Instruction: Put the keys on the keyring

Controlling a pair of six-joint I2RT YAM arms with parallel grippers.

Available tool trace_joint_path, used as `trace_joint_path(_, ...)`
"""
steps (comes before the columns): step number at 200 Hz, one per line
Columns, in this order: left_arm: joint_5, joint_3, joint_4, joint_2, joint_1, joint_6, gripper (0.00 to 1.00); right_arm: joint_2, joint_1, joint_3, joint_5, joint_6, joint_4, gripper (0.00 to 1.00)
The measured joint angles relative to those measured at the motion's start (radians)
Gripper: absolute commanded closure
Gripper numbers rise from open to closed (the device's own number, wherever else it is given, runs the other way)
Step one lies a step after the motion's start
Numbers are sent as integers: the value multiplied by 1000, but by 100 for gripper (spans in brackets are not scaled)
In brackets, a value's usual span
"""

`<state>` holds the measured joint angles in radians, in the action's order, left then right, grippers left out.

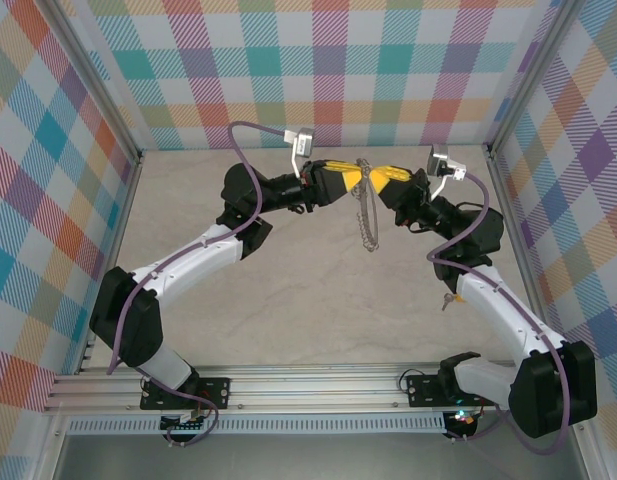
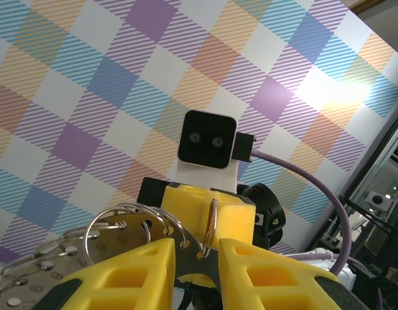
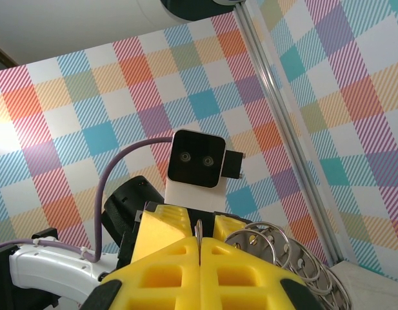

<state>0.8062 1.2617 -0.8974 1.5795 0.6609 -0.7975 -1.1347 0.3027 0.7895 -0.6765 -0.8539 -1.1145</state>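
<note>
Two robot arms meet above the far side of the pale worktop (image 1: pixel 318 290), with the keyring (image 1: pixel 366 225) caught between their yellow tips and held clear of the surface. The bumpy metal loop hangs straight down from where the tips meet.

The right pincer (image 1: pixel 380 178) is clamped tight on a thin wire loop of the keyring, which its wrist camera sees edge-on between the pressed fingers (image 3: pixel 173 258). More silver rings fan out just beside them.

The left pincer (image 1: pixel 350 180) faces it, tips nearly touching. In its wrist view its fingers (image 2: pixel 140 271) stand slightly apart with a grey metal tab between them. It is not clear whether they pinch it.

A tiny key (image 1: pixel 446 299), its head yellowish, lies on the worktop just beside the right forearm, well apart from the ring.
</note>
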Motion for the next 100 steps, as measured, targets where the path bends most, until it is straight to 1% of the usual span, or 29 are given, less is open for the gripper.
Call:
trace_joint_path(59,-2,0,-27,0,0,0,69,-2,2,0,2,0,1,100)
trace_joint_path(100,-8,0,-30,0,0,1,69,-2,5,0,3,0,0,100)
